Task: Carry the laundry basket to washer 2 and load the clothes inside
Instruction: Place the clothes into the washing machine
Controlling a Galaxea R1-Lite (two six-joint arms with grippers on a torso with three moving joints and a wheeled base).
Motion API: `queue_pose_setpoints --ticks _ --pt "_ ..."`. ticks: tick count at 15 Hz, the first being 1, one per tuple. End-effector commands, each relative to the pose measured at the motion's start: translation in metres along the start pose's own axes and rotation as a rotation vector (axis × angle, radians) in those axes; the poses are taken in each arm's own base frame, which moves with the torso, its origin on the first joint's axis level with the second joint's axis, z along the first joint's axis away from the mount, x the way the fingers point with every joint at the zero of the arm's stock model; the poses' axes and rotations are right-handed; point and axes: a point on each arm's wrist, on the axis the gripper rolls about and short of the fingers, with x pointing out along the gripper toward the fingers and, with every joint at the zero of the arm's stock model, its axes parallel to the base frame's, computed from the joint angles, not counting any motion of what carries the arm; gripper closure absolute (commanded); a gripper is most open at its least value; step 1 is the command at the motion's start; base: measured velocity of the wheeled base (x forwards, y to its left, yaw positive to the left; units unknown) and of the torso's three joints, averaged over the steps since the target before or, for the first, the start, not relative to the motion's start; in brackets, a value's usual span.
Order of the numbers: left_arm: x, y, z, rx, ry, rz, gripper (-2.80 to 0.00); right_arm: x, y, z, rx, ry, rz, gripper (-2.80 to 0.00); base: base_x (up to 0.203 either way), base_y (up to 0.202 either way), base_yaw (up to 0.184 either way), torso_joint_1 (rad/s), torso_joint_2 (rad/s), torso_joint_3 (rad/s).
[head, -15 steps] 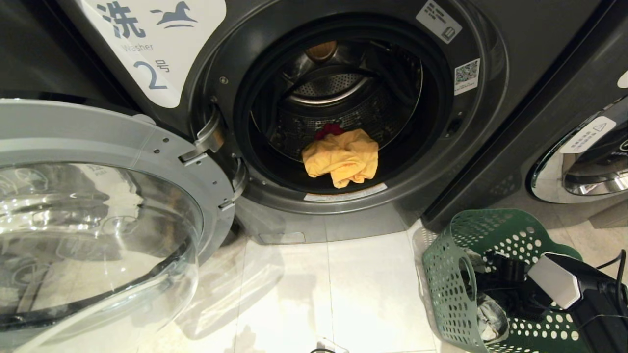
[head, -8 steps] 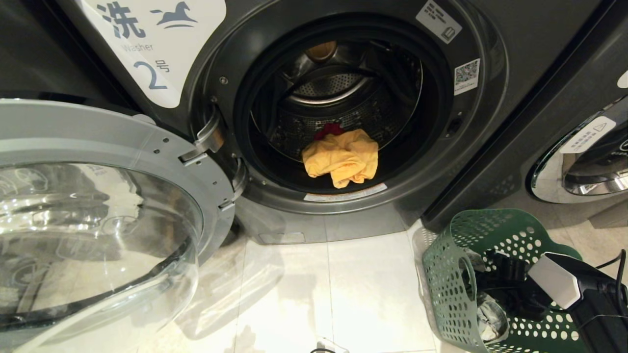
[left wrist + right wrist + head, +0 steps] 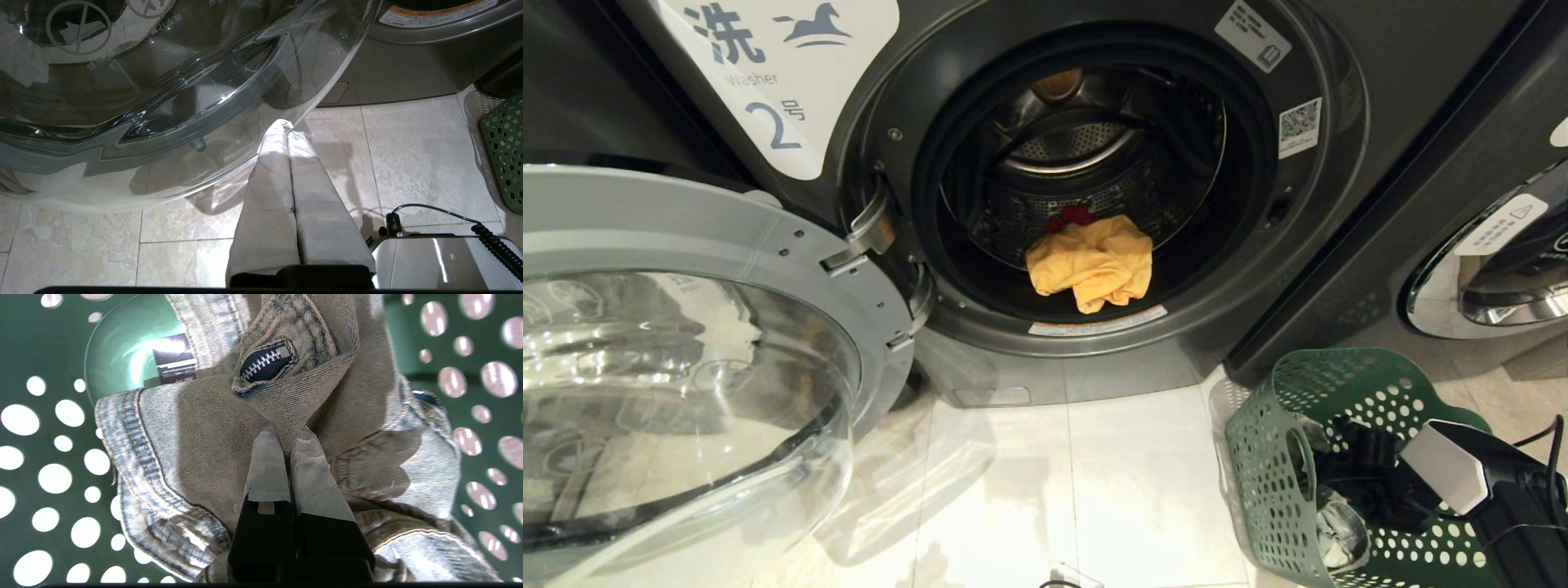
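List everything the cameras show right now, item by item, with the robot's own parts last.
washer 2: one, dark grey, straight ahead, drum open
washer door: one, silver rim with clear glass, swung open to the left
yellow garment: one, at the drum's front lip
pink-red garment: one, mostly hidden behind the yellow one
neighbouring washer: one, chrome-rimmed door, at the right edge
laundry basket: one, green with round holes, on the floor at lower right
denim garment: one, faded grey-blue with a zip, inside the basket
floor tiles: beige, before the washer
left gripper: shut, empty, above the floor beside the door glass
right gripper: down in the basket, shut on a denim fold
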Motion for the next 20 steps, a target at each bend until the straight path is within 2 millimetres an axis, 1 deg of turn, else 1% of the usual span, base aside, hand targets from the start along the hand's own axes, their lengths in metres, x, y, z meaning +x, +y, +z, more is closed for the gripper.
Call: queue_pose_setpoints --ticks 1,10,12,14,16,17,19,20 --pt "0.000 0.000 0.000 0.000 0.000 0.000 0.00 0.000 0.001 -0.001 -0.001 -0.001 0.005 0.00 0.000 0.000 0.000 0.000 0.00 0.000" --pt "0.000 0.000 0.000 0.000 0.000 0.000 0.00 0.000 0.001 -0.002 -0.002 0.004 0.003 0.00 0.000 0.000 0.000 0.000 0.00 0.000" --pt "0.000 0.000 0.000 0.000 0.000 0.000 0.00 -0.002 0.001 0.000 -0.019 0.004 0.000 0.00 0.000 0.000 0.000 0.000 0.00 0.000" --pt "0.000 0.000 0.000 0.000 0.000 0.000 0.00 -0.006 0.002 0.012 -0.027 -0.013 0.001 0.00 0.000 0.000 0.000 0.000 0.00 0.000" --pt "0.000 0.000 0.000 0.000 0.000 0.000 0.00 -0.018 0.005 0.026 -0.038 -0.013 -0.002 0.00 0.000 0.000 0.000 0.000 0.00 0.000" --pt "0.000 0.000 0.000 0.000 0.000 0.000 0.00 -0.029 0.004 0.029 -0.051 0.010 -0.013 0.00 0.000 0.000 0.000 0.000 0.00 0.000" --pt "0.000 0.000 0.000 0.000 0.000 0.000 0.00 -0.062 0.003 0.037 -0.085 0.057 -0.039 0.00 0.000 0.000 0.000 0.000 0.00 0.000" --pt "0.000 0.000 0.000 0.000 0.000 0.000 0.00 -0.082 0.004 0.048 -0.097 0.057 -0.048 0.00 0.000 0.000 0.000 0.000 0.00 0.000"
